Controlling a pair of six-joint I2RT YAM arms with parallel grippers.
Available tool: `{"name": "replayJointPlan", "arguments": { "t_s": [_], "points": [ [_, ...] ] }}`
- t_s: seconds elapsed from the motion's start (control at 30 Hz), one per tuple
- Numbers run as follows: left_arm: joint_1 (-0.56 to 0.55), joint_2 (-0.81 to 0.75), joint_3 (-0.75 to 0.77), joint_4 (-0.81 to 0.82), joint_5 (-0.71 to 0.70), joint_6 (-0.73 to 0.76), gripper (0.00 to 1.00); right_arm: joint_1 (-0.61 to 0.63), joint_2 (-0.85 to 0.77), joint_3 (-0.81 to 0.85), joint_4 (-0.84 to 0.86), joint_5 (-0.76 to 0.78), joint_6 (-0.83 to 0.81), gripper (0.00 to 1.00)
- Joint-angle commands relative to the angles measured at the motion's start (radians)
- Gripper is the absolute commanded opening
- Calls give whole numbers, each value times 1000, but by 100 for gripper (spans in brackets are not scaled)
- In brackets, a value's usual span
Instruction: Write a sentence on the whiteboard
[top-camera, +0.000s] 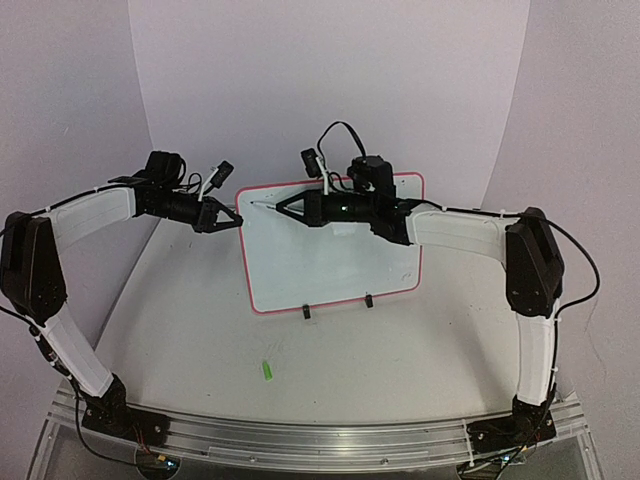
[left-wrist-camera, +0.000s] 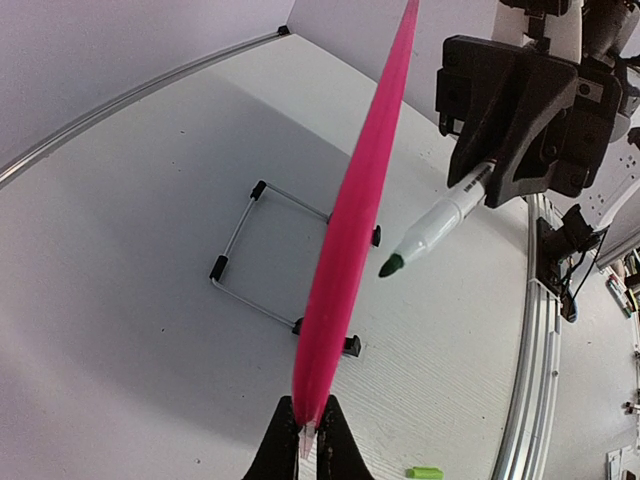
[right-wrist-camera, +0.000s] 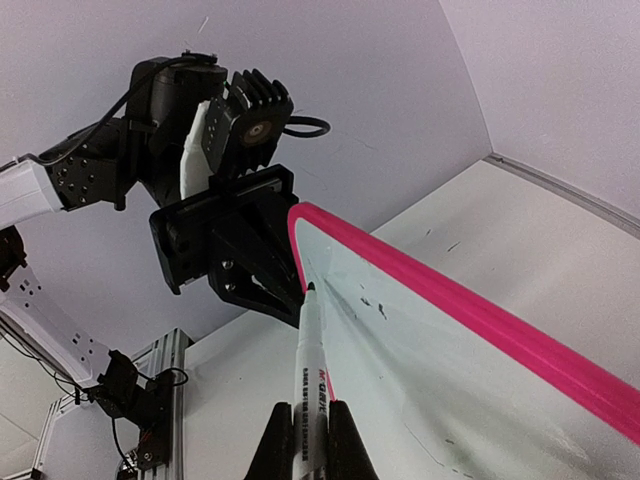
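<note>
From above, the whiteboard (top-camera: 335, 262) stands upright mid-surface (top-camera: 200, 340), with a green cap (top-camera: 267, 370) lying in front of it. Left wrist: the left tool (left-wrist-camera: 308, 432) is clamped shut on the board's pink rim, and a wire stand (left-wrist-camera: 265, 250) sits behind it. Right wrist: the right tool (right-wrist-camera: 312, 412) pinches a marker (right-wrist-camera: 310, 340), its tip near the board's upper corner.

Pink-rimmed white whiteboard (top-camera: 330, 260), black feet (top-camera: 307, 313)
Between the black right fingers (right-wrist-camera: 274, 445), a white marker (left-wrist-camera: 440, 220), green-tipped; a green cap (top-camera: 267, 370) on the white bench (top-camera: 420, 350)
</note>
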Motion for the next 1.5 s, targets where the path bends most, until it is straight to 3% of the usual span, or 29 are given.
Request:
{"name": "replayJointPlan", "arguments": {
  "t_s": [0.0,1.47],
  "points": [
    [-1,19,9,-31,-9,5,0,-9,18,50,71,-20,14,0],
    [-1,2,7,-26,-6,0,0,-32,42,-101,48,33,21,0]
  ]
}}
